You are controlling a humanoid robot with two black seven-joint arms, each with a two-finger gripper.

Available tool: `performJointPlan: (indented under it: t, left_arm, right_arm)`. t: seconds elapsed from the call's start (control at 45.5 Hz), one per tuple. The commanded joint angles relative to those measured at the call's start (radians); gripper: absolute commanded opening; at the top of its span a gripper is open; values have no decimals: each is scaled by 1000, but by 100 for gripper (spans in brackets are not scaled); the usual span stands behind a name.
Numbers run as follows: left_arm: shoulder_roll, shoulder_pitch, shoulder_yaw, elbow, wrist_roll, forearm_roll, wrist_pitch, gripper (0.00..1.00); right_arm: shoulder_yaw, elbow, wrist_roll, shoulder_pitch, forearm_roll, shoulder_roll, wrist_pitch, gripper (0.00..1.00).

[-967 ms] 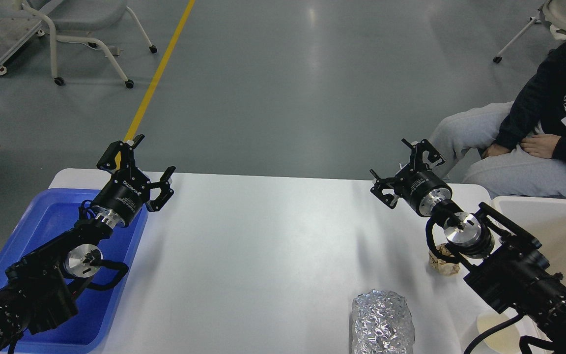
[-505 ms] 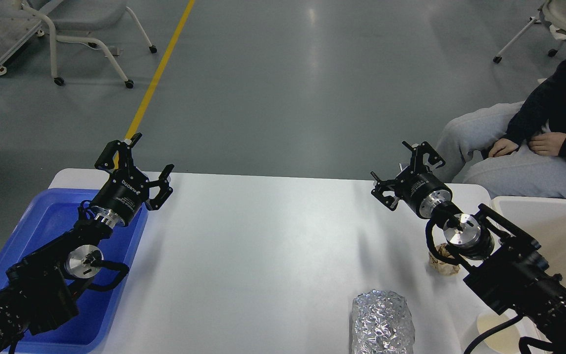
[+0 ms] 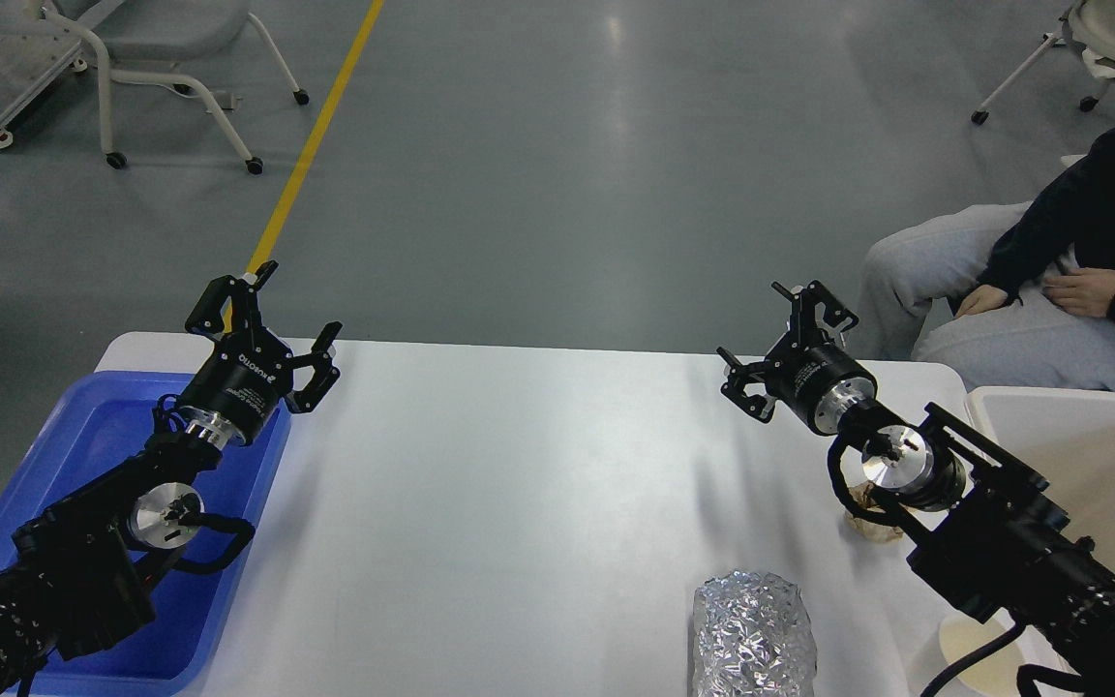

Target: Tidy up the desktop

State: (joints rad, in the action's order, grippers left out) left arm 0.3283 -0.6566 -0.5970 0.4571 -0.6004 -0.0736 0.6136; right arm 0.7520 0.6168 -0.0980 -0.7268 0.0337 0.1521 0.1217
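Now both arms hang above worktop, nothing picked up. Left gripper spread wide, empty, over edge of blue tray, likely ready to drop things in. Right gripper also wide, empty, up near far right corner. Foil lump sits at near edge. Crumpled paper ball peeks from under right arm. Beige bin waits at right for rubbish. Tidying looks barely begun.

The desktop carries a foil bundle, blue tray — perhaps crumpled paper.
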Motion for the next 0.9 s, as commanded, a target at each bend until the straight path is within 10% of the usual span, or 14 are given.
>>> performJointPlan:
  t: [0.0,0.879]
  left_arm:
    - [0,0,0,0,-1,0,0,100]
    - [0,0,-1,0,-1,0,0,100]
  right_arm:
    - [-13,53,1,-3,-69,7,3,100]
    - [-847,566,7,-428,-316,701,3,100]
